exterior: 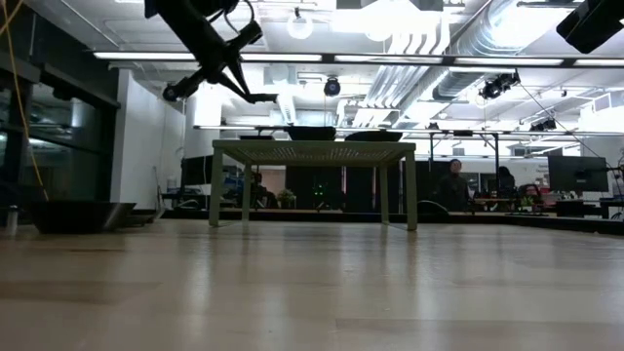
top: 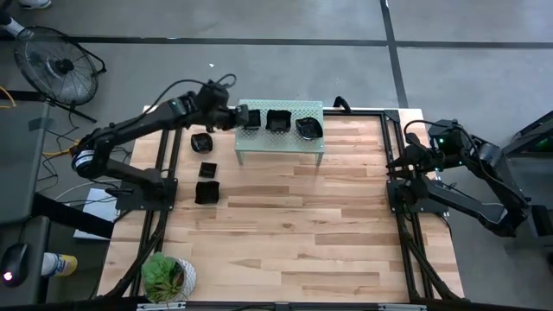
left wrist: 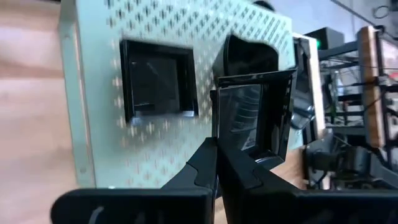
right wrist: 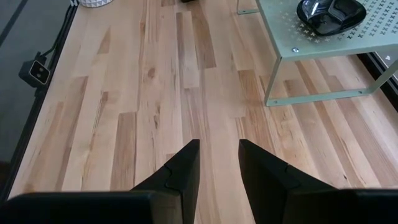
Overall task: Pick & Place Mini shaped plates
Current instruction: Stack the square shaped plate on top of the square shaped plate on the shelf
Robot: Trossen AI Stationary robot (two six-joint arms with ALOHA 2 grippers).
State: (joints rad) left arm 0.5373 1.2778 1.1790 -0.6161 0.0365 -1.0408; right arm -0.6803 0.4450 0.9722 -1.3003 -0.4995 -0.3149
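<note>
Pinched by one raised rim: a square black mini plate (left wrist: 254,118), held on edge in the left gripper (top: 244,117), fingers clenched on its wall, above the left end of the pale green perforated shelf (top: 314,109). Already resting on the shelf top: a second square plate at the left end, another plate (top: 278,120) near the middle and a wavy-edged plate (top: 308,128) toward the right end. Still waiting on the wooden table (top: 285,233), left of the shelf and on the near side of the arm: three more black plates (top: 206,170), one rounded, two squarish, slightly apart from each other. Judged small, light, stiff and hard, glossy enough to slip between smooth fingers, and likely to chip if dropped onto metal; best taken by the rim, one finger inside the bowl and one outside, then lowered flat before letting go. Parked over the table's right edge, well apart from all plates: the right gripper (right wrist: 217,163), fingers parted on nothing, bare wood beneath. At the near left corner, a small potted plant (top: 164,276), clear of the work.
</note>
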